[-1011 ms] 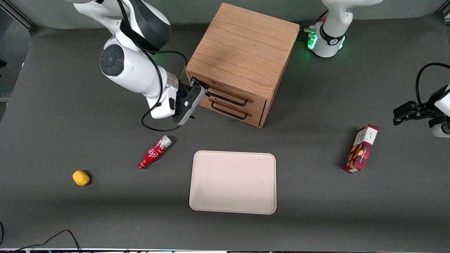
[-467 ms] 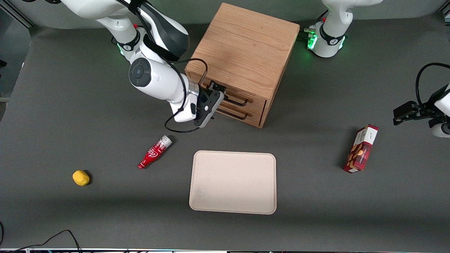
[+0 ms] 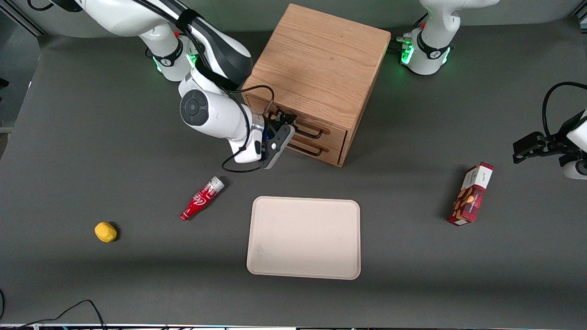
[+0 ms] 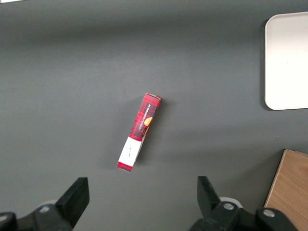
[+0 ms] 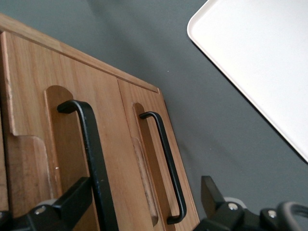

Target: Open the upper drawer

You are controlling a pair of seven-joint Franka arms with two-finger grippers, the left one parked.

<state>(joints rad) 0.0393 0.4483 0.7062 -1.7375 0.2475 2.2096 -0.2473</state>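
In the front view the cube-shaped oak cabinet [image 3: 316, 78], grain running along its flat top, stands on the matte dark grey bench [image 3: 91, 160]. The upper drawer [image 3: 298, 123] sits flush in the cabinet's face, just above the bottom drawer [image 3: 305, 146]; each carries a thin black wire handle. The pincer [image 3: 282, 120] is right in front of the upper drawer, at its handle. Nearer the camera than the cabinet lie a cream rounded-corner tray [image 3: 304, 238], a small red bottle [image 3: 202, 198] on its side and, toward the working arm's end, a yellow lumpy ball [image 3: 105, 231]. A red carton [image 3: 471, 194] lies toward the parked arm's end.

The left wrist view shows the same carton [image 4: 138, 132], slim and rectangular, on the bench, with the tray's edge [image 4: 284, 62] and a cabinet corner [image 4: 288, 192].

In the right wrist view the pincer [image 5: 144, 211] is spread, its black fingers [image 5: 67, 199] either side of the upper drawer's handle [image 5: 96, 159], not pinching it. The bottom drawer's handle [image 5: 168, 163] lies beside, over a rounded recess in the wood.
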